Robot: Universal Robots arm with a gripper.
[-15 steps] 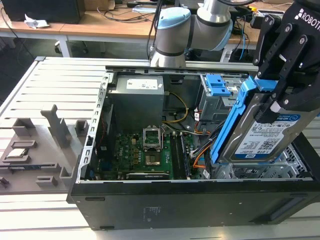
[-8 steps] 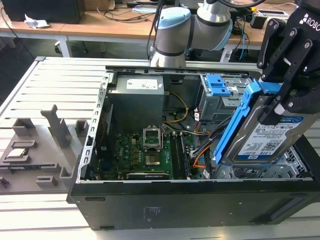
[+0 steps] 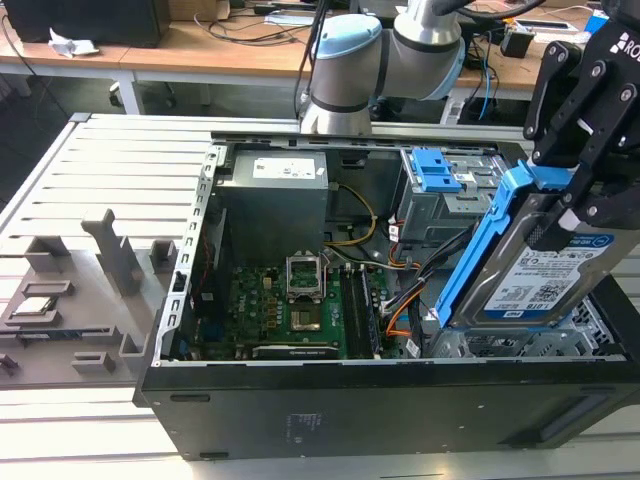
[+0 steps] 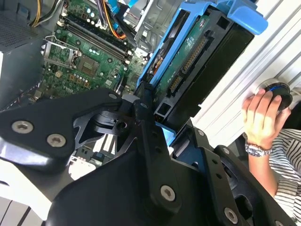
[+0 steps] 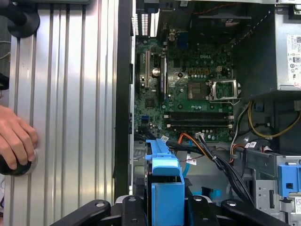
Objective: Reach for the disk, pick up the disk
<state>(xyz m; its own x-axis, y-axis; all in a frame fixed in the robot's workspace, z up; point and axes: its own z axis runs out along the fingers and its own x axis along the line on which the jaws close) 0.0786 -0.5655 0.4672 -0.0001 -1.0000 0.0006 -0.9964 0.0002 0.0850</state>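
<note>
Exterior view: tool (image 3: 575, 200) clamped on disk (image 3: 545, 270) — disk lifted, tilted, clear above open computer case (image 3: 380, 395) at its 3 o'clock end. Blue rail frame (image 3: 475, 250) along disk's edges. Motherboard (image 3: 300, 310) below, toward 9 o'clock. Second wrist view: person's hand (image 4: 261, 115) rests on tabletop (image 4: 244, 80) beside case.

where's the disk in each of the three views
Exterior view: the disk hangs tilted in the gripper above the open computer case's corner, on the exterior view's right.
Second wrist view: the disk stands edge-on just past the gripper, connectors showing.
First wrist view: its blue frame sits between the black fingers.
Shared landmark: the green motherboard.
</note>
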